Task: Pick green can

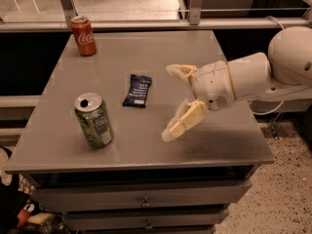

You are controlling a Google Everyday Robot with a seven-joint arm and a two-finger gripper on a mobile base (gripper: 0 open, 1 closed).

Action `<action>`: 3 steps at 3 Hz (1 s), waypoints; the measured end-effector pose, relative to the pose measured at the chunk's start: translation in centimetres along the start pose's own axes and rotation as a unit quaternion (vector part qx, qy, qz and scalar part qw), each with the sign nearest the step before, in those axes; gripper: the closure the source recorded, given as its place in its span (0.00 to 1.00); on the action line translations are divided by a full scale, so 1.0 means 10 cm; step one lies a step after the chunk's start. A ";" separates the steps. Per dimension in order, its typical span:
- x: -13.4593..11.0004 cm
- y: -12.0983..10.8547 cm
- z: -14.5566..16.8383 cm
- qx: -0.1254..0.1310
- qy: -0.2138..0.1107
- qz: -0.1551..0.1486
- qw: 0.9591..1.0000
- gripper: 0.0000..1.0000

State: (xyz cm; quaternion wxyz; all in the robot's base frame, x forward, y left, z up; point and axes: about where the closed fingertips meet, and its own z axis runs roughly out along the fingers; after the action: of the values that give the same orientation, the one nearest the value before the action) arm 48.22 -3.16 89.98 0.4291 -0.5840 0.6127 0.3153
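The green can [94,120] stands upright near the front left of the grey table [146,52]. It has mottled green sides, a pale label panel and a silver top with an open tab hole. My gripper [168,103] hangs above the middle right of the table, to the right of the can and well apart from it. Its two cream fingers [184,121] are spread wide and hold nothing.
A red Coca-Cola can [84,35] stands at the table's back left corner. A dark blue snack packet [137,90] lies flat between the green can and my gripper. Drawers [146,201] sit under the tabletop. A railing runs behind the table.
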 end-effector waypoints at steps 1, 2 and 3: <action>-0.08 0.12 0.15 -0.011 -0.036 -0.011 0.999 0.00; -0.13 0.25 0.30 -0.019 -0.063 -0.012 0.998 0.00; -0.18 0.35 0.53 -0.030 -0.084 -0.001 0.996 0.00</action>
State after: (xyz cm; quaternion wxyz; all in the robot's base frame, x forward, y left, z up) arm 45.51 2.71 88.88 0.4623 -0.5685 0.5639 0.3809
